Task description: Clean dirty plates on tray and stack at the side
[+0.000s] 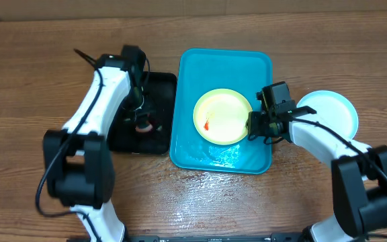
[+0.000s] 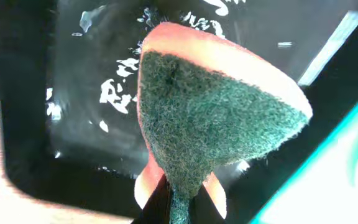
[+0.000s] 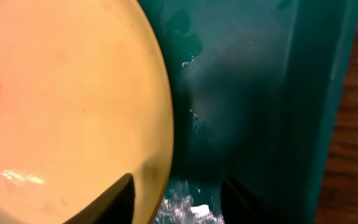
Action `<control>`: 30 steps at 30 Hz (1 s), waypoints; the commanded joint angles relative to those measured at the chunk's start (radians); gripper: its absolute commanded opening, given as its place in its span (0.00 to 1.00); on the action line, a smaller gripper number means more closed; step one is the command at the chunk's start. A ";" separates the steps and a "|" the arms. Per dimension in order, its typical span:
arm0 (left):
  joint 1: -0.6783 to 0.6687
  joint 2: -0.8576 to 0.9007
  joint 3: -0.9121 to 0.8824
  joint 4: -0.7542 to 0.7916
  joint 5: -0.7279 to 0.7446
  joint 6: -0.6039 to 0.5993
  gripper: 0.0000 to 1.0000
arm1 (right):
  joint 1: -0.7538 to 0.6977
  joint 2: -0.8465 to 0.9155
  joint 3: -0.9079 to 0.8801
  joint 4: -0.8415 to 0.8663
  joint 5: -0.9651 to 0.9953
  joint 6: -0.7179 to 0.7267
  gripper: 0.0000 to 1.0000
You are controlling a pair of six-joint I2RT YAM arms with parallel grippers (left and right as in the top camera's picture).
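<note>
A pale yellow plate [image 1: 222, 115] with a small red-orange smear lies in the turquoise tray [image 1: 207, 67]. A white plate [image 1: 328, 111] sits on the table right of the tray. A third plate is not visible. My right gripper [image 1: 255, 126] is open at the yellow plate's right edge. In the right wrist view the gripper [image 3: 179, 205] straddles the plate's [image 3: 61, 93] rim, one finger over the plate, the other over the wet tray [image 3: 260, 93]. My left gripper [image 1: 142, 121] is shut on an orange sponge with a green scouring face [image 2: 210, 106].
A smaller black tray [image 1: 161, 87] with water in it lies left of the turquoise tray, under the sponge; it also shows in the left wrist view [image 2: 73, 74]. Water pools at the turquoise tray's near end [image 1: 224, 156]. Wooden table all round.
</note>
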 commanded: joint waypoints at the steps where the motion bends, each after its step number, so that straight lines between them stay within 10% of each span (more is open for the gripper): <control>1: -0.006 -0.108 0.034 -0.021 0.008 0.042 0.04 | -0.001 0.039 0.029 0.025 -0.009 0.000 0.37; 18: -0.043 -0.185 0.139 -0.104 -0.066 0.019 0.04 | 0.039 0.045 0.096 -0.183 -0.006 -0.003 0.04; 30: -0.197 -0.174 0.137 0.073 0.087 -0.108 0.04 | 0.066 0.045 0.096 -0.167 0.052 0.057 0.04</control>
